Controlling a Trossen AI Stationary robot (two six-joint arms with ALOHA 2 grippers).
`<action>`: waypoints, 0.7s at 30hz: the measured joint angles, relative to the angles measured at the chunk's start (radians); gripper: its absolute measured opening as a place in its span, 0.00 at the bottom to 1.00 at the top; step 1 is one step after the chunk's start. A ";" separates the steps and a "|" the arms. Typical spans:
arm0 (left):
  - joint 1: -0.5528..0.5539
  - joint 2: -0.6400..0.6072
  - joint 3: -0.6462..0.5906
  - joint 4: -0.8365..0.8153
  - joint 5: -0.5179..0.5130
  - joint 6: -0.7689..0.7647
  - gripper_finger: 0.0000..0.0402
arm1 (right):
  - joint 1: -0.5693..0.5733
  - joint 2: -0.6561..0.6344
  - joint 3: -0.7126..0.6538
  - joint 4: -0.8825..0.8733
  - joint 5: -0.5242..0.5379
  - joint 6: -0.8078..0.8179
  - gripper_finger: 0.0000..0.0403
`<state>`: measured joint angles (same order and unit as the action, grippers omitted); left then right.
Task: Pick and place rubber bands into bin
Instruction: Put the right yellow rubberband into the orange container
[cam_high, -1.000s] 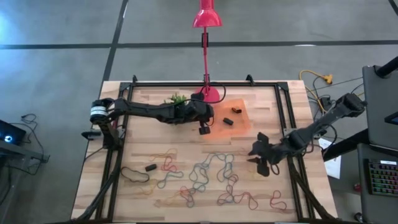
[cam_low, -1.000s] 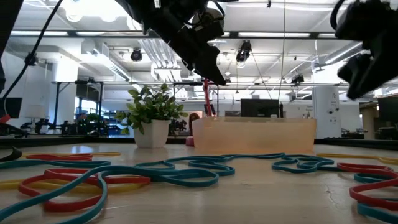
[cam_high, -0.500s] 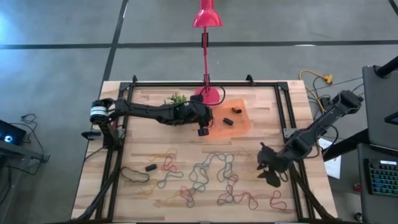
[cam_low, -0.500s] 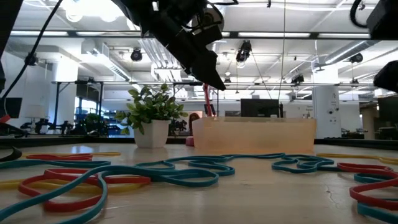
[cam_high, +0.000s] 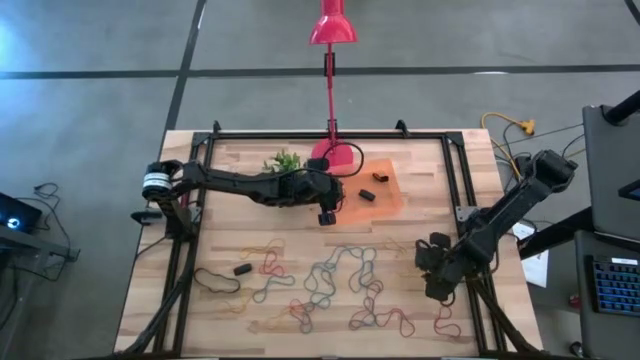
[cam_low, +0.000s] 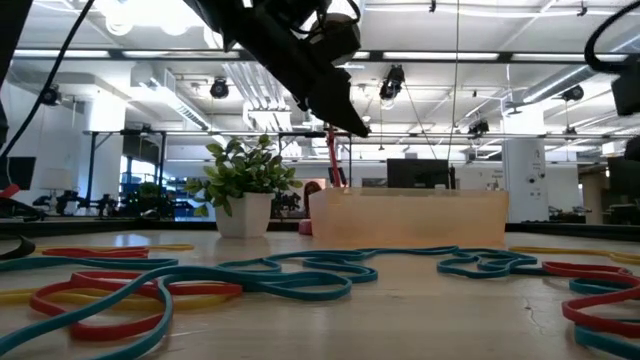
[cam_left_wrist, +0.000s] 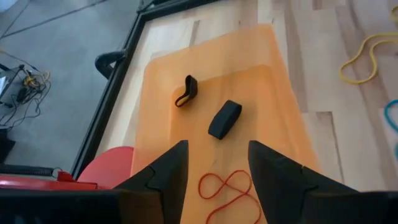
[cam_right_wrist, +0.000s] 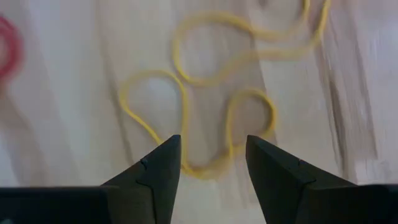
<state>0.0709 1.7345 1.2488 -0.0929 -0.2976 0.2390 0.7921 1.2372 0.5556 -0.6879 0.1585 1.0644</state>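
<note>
The bin (cam_high: 388, 172) is a shallow orange tray at the table's far middle; in the left wrist view it holds two black rubber bands (cam_left_wrist: 224, 118) and a thin red one (cam_left_wrist: 225, 188). My left gripper (cam_high: 327, 213) (cam_left_wrist: 217, 144) hangs open above the bin's left end, holding nothing. Many coloured rubber bands (cam_high: 340, 270) lie loose across the near half of the table. My right gripper (cam_high: 437, 282) (cam_right_wrist: 211, 140) is open, low over a yellow rubber band (cam_right_wrist: 186, 106) at the near right; the band lies flat on the wood.
A small green plant (cam_high: 285, 160) and the pink lamp base (cam_high: 335, 152) stand just left of the bin. A black loop (cam_high: 215, 280) and a small black piece (cam_high: 242, 269) lie near left. A black rail frame (cam_high: 460, 190) borders the tabletop.
My right gripper has travelled toward the table's near right corner, ending over the yellow band, and has left the low view. My left gripper has stayed above the bin's left end, shifting only slightly.
</note>
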 joint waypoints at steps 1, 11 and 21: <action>-0.001 -0.002 0.000 0.000 0.000 0.000 0.38 | 0.000 0.014 0.001 -0.010 -0.011 0.017 0.41; -0.017 -0.005 0.000 0.007 -0.001 0.000 0.38 | 0.000 0.112 0.000 0.001 -0.042 0.161 0.41; -0.078 -0.026 0.000 -0.002 -0.002 0.000 0.38 | -0.006 0.186 0.010 0.014 -0.079 0.238 0.30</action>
<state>-0.0074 1.7084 1.2484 -0.0948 -0.2991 0.2386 0.7861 1.4236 0.5659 -0.6736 0.0799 1.3022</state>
